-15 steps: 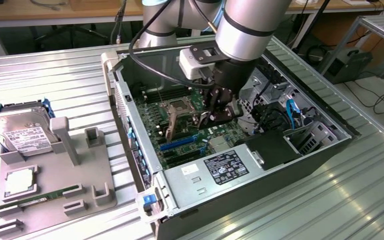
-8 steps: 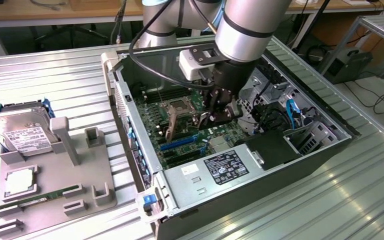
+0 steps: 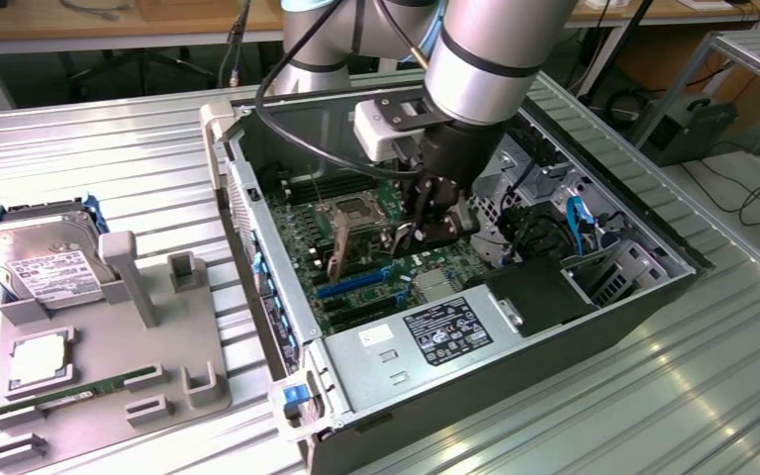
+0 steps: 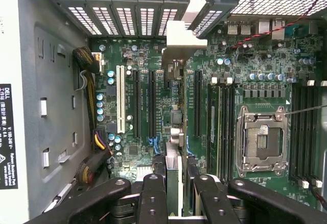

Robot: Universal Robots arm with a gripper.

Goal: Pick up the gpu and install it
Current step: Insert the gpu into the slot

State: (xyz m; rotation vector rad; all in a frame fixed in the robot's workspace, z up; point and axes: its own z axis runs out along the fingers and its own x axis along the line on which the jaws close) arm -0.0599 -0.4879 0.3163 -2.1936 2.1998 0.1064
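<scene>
Graphics card (image 4: pixel 173 132) hangs edge-down, pinched between the tool (image 4: pixel 173 193) fingers, low inside the open computer case (image 3: pixel 268 297). It sits just above the long slots on the green board (image 4: pixel 245 81), its metal end near the back vents. I think it must stay straight and lined up, then be pushed gently.

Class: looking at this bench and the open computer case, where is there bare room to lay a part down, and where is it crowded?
Bare bench left of the case above the hard drive, and at the lower right corner. Crowded: grey holder, and the motherboard under the gripper.
</scene>
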